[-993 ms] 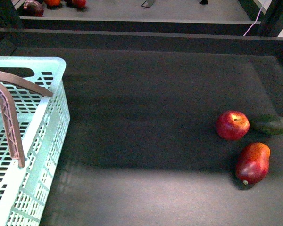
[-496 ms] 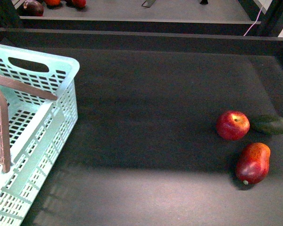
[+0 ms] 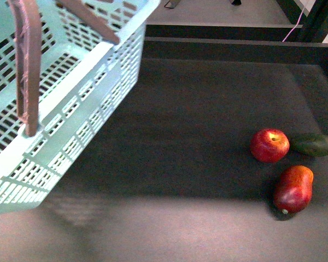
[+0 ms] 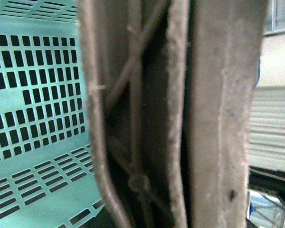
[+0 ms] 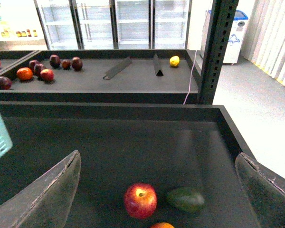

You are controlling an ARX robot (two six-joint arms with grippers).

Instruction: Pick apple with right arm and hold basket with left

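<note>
The red apple lies on the dark shelf surface at the right, and shows in the right wrist view between my open right gripper's two fingers, some way off. The pale mint-blue basket hangs lifted and tilted at the upper left, its brownish-mauve handle standing up. In the left wrist view the handle fills the frame with the basket's lattice wall behind it; my left gripper is shut on it, its fingers hidden. Neither arm shows in the front view.
A dark green oval fruit lies just right of the apple, and a red-orange elongated fruit lies in front of it. The shelf has a raised back rim. A farther shelf holds several fruits; a dark upright post stands to the right.
The basket has risen off the shelf, tilted, and swung up and to the right in the front view. The apple and the other fruits have not moved.
</note>
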